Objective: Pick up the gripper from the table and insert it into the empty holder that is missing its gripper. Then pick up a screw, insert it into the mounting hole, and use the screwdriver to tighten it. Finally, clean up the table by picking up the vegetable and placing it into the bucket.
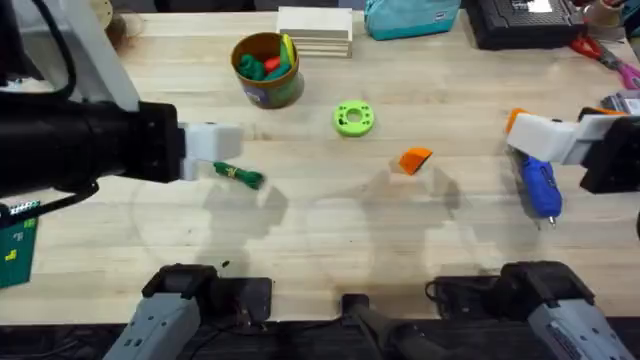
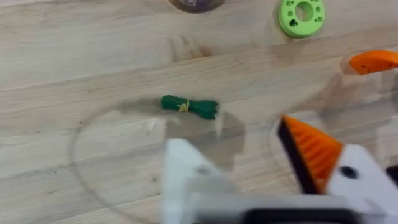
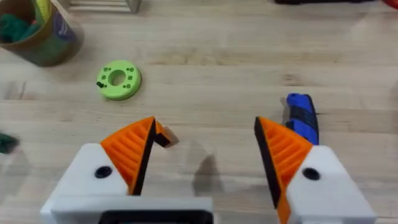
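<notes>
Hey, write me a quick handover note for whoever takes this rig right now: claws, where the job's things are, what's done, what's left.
Left claw: open, empty, with one orange pad; its other white holder is bare. It hovers by the vegetable.
Right claw: open, empty, both pads fitted, above the table near the screwdriver.
The loose orange gripper lies mid-table, right of the green ring disc.
The bucket stands at the back, toys already inside.
Done: nothing visible.
Left: fit the gripper into the bare holder, screw it down, bin the vegetable. I can't make out a screw.
</notes>
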